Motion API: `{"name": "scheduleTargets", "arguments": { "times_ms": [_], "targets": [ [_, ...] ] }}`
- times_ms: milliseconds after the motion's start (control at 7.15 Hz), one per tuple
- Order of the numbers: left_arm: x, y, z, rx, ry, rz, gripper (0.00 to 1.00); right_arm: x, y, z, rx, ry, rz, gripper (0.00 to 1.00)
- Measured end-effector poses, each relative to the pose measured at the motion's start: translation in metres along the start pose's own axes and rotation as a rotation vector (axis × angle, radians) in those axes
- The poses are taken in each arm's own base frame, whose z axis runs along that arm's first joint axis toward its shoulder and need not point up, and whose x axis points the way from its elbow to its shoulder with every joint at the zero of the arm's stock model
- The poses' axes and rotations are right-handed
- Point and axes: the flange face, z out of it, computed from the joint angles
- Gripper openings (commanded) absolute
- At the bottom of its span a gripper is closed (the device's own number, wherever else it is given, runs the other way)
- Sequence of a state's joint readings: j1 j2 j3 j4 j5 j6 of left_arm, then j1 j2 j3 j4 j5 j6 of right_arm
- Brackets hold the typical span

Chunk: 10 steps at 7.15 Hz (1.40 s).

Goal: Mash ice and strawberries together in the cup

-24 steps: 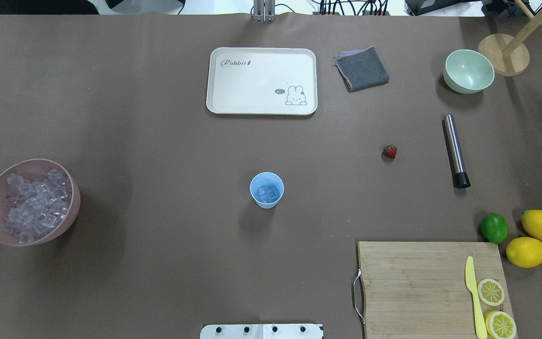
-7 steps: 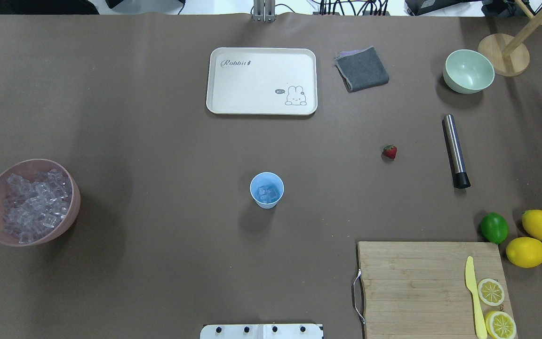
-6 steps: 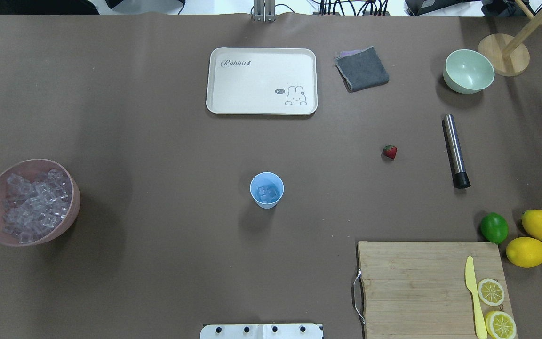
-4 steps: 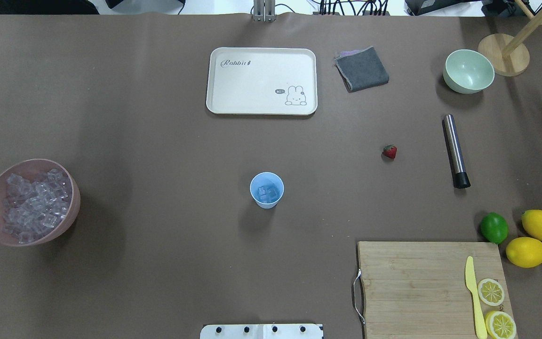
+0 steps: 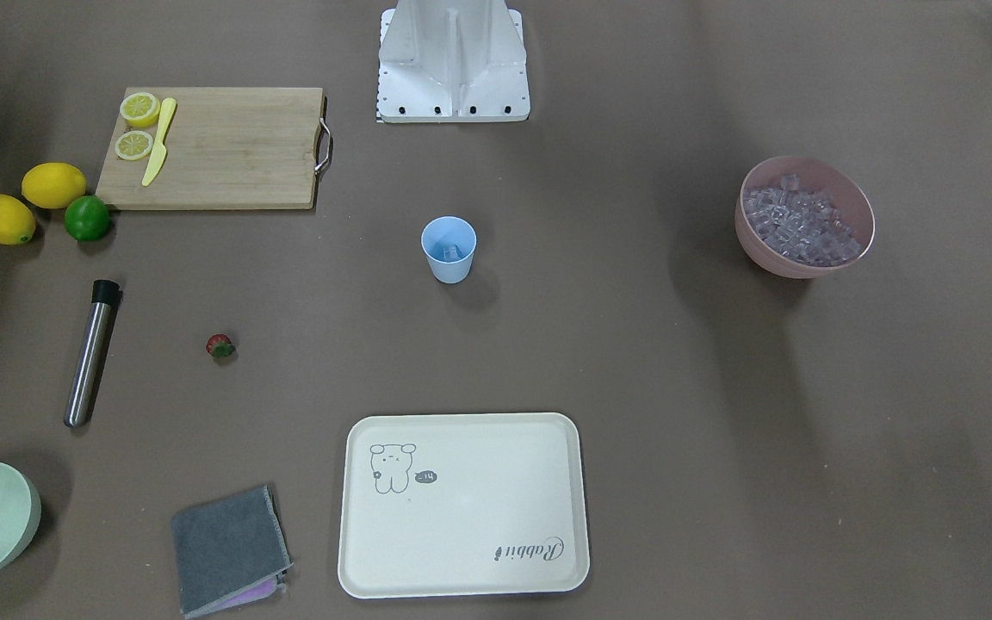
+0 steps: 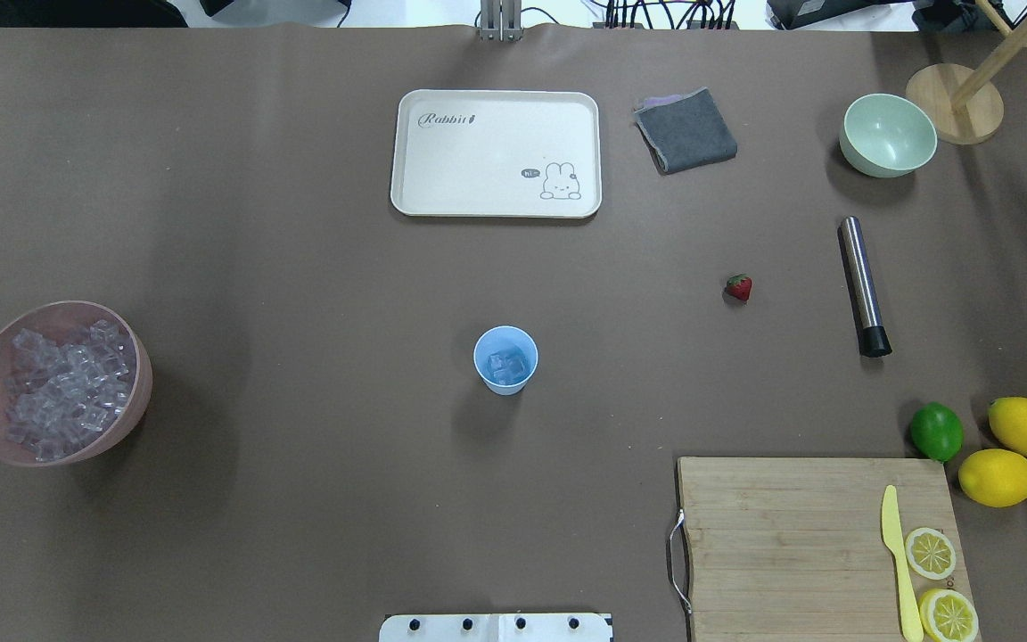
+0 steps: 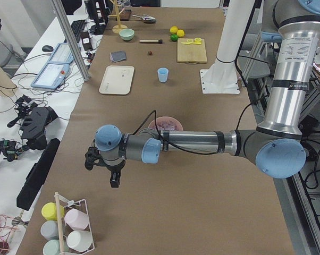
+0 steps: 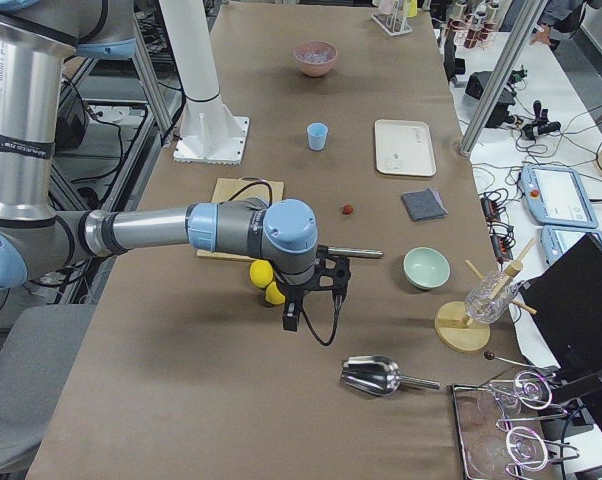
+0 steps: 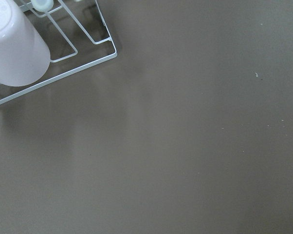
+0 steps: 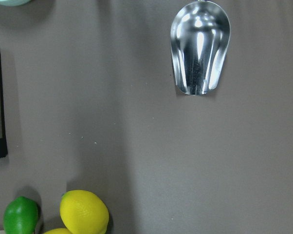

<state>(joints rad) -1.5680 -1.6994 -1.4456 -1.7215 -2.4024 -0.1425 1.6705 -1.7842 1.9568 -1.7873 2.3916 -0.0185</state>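
Pincer state cannot be told for either arm: the left pincer point(image 7: 114, 182) hangs over bare bench point(image 6: 299, 267) beside a wire rack point(image 7: 70, 211), the right pincer point(image 8: 292, 322) near the lemons point(image 8: 266, 283), each seen from the side only. Largest of the task's things, the cup point(image 6: 505, 385) stands upright mid-bench, pale blue, tapered, without a handle. It is probably light, thin-walled and easy to tip, so a hold across the wall below the rim seems safest. Next, the strawberry point(image 6: 739, 287) lies alone well to the cup's right, red with green leaves. Likely soft, it wants a gentle pinch across its middle. Smallest, the ice point(image 6: 508, 364) sits in the cup's bottom, a few clear cubes, hard and probably slippery; many more fill the pink bowl point(image 6: 137, 392).
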Motion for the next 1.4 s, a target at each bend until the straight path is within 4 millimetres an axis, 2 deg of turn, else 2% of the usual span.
{"name": "scheduleTargets", "arguments": {
  "times_ms": [280, 559, 699, 979, 1118, 1398],
  "targets": [
    [0.001, 0.001, -0.003, 0.003, 0.012, 0.001, 0.98, -0.015, -0.008, -0.005, 0.011, -0.014, -0.020, 1.00],
    [0.001, 0.003, -0.005, 0.007, 0.020, 0.002, 0.98, -0.050, -0.035, -0.005, 0.012, -0.017, -0.027, 1.00],
    [0.002, 0.005, -0.006, 0.008, 0.024, 0.004, 0.98, -0.075, -0.053, -0.003, 0.008, -0.019, -0.045, 1.00],
    [0.002, 0.006, -0.007, 0.009, 0.027, 0.007, 0.98, -0.148, -0.090, 0.008, -0.007, -0.020, -0.025, 1.00],
    [0.003, 0.005, -0.007, 0.010, 0.027, 0.008, 0.98, -0.185, -0.100, 0.018, -0.019, -0.018, -0.015, 1.00],
    [0.003, 0.005, -0.007, 0.011, 0.028, 0.010, 0.98, -0.245, -0.105, 0.047, -0.033, 0.013, -0.020, 1.00]
  ]
}}
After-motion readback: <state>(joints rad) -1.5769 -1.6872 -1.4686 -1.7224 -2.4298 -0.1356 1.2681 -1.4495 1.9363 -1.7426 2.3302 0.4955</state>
